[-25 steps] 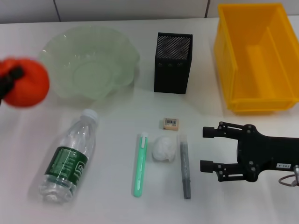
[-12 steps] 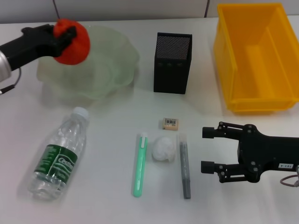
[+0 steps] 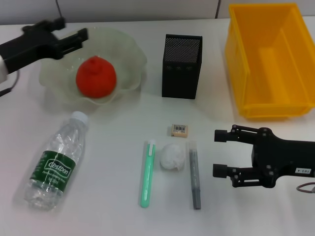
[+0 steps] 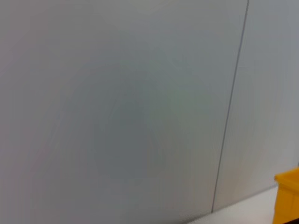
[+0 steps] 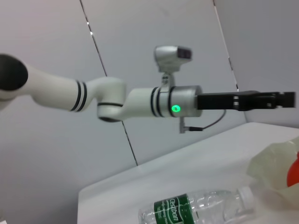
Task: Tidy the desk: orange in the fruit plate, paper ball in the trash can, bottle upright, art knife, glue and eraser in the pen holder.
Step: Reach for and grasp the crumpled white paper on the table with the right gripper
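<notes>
The right gripper (image 3: pixel 220 153) hovers near the paper ball (image 3: pixel 172 156), fingers wide apart, unmoved. The bottle (image 3: pixel 55 162) has rolled slightly. The orange (image 3: pixel 96 77) now sits in the fruit plate (image 3: pixel 132 53); the left gripper (image 3: pixel 74 37), fingers apart and empty, has released it.

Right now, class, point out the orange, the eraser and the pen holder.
the orange (image 3: pixel 96 77): head view, middle of its skin, inside the dish.
the eraser (image 3: pixel 179 130): head view, on its barcode label.
the pen holder (image 3: pixel 181 73): head view, front mesh wall.
</notes>
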